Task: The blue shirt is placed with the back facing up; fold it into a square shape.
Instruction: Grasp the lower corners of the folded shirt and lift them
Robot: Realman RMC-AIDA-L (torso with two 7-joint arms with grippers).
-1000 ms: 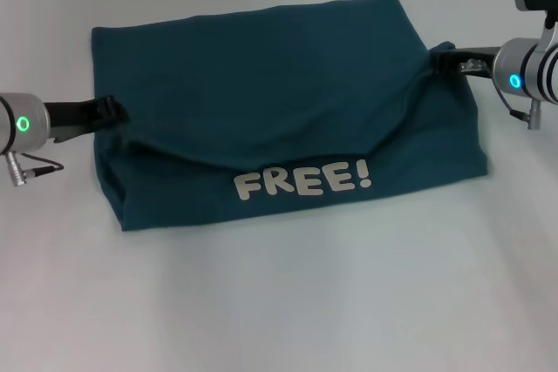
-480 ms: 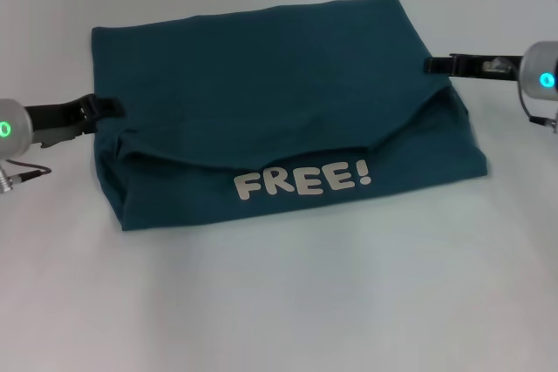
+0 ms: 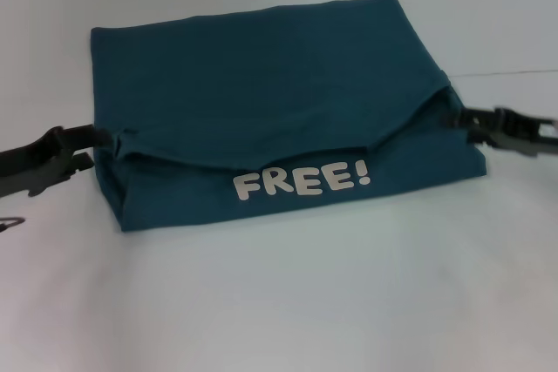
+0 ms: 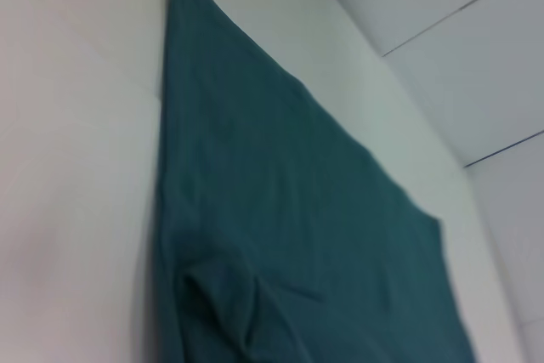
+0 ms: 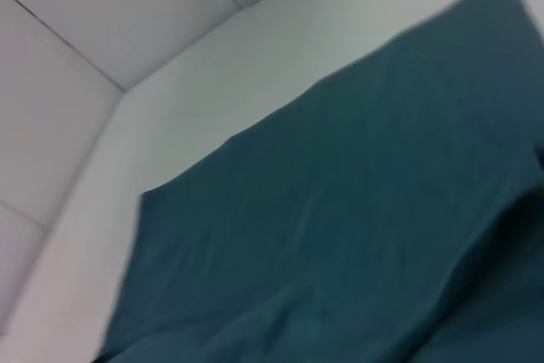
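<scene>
Both grippers have shifted position beside the blue shirt (image 3: pixel 261 93), which lies folded on the white surface (image 3: pixel 288 302). Left gripper (image 3: pixel 87 147) sits at its left edge, jaws parted and empty; right gripper (image 3: pixel 466 119) at the right edge, jaw state unclear.

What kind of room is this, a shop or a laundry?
Neither, as far as can be seen; probably a lab or test bench. A plain white table holds only a folded blue shirt, with the left gripper and right gripper at its sides. Bare pale panels behind.
</scene>
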